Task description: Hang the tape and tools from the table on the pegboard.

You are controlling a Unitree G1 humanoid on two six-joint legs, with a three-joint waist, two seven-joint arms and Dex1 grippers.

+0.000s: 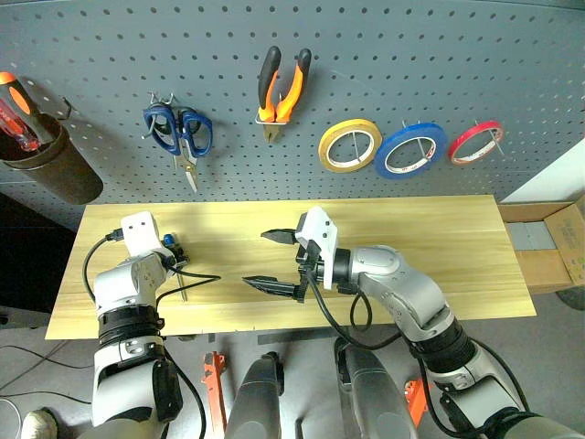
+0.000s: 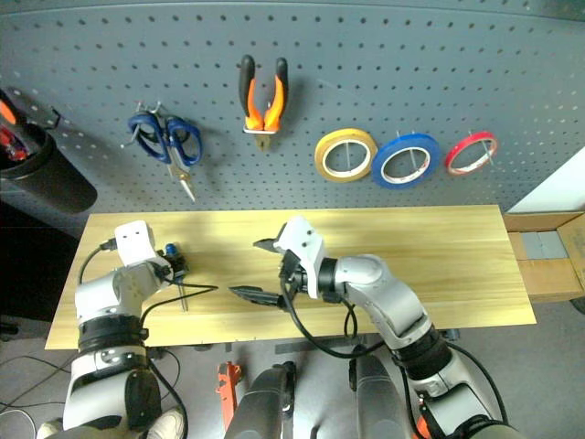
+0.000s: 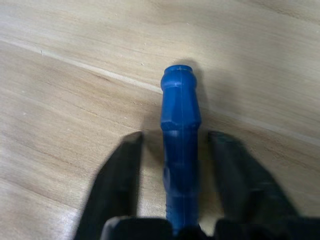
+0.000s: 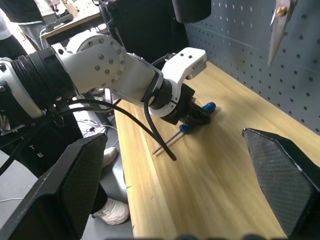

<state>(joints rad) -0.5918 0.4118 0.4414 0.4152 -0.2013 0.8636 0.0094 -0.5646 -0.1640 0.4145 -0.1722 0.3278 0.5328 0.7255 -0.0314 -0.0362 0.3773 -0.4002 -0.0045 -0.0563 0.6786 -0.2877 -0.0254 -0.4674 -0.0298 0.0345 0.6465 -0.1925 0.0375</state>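
While your left gripper [image 3: 177, 165] sits low over the bench [image 1: 439, 238], its two black fingers [image 3: 117, 190] straddle the blue handle of the small screwdriver [image 3: 180, 150], one on each side. A narrow gap of bare wood shows between each finger and the handle, so you cannot tell from this moment whether the grasp is made. The handle's rounded end points away beyond the fingertips, and its thin steel shaft runs back the other way, toward the bench's near edge, lying flat on the planks.

Your right gripper [image 1: 271, 261] hangs above the middle of the bench with its fingers [image 1: 274, 236] released and spread wide, nothing between them. It points across toward your left arm, and the screwdriver lies well beyond those fingertips.

On the pegboard [image 1: 411, 55], past both sets of fingers, you see the blue-handled scissors [image 1: 180, 131] hanging on a hook, blades down. Beside them, above your right fingers, the orange-and-black pliers [image 1: 281, 90] hang with handles up. Farther along the same row hang a yellow tape roll [image 1: 349, 144], a larger blue tape roll [image 1: 409, 150] just beside it, and then the thin red tape [image 1: 474, 143], each on its own wire hook. A dark holder [image 1: 50, 165] with a red-handled tool [image 1: 16, 112] sits at the board's far left end.
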